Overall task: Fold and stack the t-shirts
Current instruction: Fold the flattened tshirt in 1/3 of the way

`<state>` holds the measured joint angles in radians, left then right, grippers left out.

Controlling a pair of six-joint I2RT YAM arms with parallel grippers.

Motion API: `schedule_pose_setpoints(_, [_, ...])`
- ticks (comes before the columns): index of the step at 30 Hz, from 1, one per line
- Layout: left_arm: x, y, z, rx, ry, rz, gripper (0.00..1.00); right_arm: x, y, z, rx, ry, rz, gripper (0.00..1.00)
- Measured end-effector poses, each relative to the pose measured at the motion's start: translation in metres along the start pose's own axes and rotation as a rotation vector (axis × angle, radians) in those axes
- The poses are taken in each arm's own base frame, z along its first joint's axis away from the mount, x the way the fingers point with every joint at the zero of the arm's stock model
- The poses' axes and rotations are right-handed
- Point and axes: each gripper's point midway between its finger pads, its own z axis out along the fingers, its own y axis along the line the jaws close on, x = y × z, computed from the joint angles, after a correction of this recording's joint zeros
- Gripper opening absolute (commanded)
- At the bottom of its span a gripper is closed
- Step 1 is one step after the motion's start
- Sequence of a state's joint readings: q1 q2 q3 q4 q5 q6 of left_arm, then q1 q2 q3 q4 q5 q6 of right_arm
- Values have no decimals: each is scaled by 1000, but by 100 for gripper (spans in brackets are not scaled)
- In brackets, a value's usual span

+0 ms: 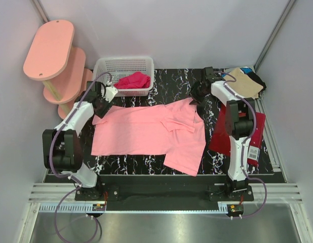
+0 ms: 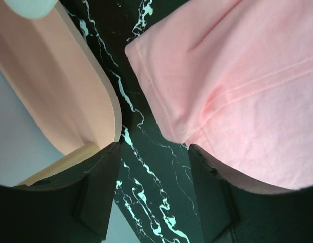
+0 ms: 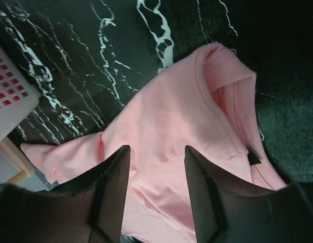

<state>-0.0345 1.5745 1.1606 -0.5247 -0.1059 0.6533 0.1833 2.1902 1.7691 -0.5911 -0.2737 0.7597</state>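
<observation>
From high above the near edge, looking down; from each wrist, close over the surface (image 1: 169, 91), sharing the pink t-shirt (image 1: 141, 132).

Pale lavender-grey walls (image 1: 197, 30) close in a small cell under even, soft light. A desk (image 1: 171, 86) topped in black marble with white veins fills the middle. At 10 o'clock stands a pink shelf (image 1: 49, 49) with rounded tiers. At 11 o'clock a white basket (image 1: 103, 68) sits on the desk. At 6 o'clock, aluminium rails (image 1: 156, 205) border a brushed steel panel (image 1: 161, 228).
</observation>
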Motion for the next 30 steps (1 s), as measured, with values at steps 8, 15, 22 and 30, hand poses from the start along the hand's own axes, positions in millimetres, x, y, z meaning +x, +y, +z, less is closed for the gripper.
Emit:
schedule_pose_setpoints(8, [9, -14, 45, 70, 93, -1, 58, 12, -2, 10, 18, 36, 4, 53])
schedule_pose_setpoints(15, [6, -12, 64, 74, 118, 2, 57, 14, -17, 22, 70, 33, 0, 52])
schedule_pose_setpoints(22, [6, -14, 72, 82, 125, 8, 56, 15, -34, 30, 129, 36, -2, 53])
schedule_pose_setpoints(30, [11, -53, 46, 127, 89, 55, 55, -3, -57, 21, 221, -9, -10, 53])
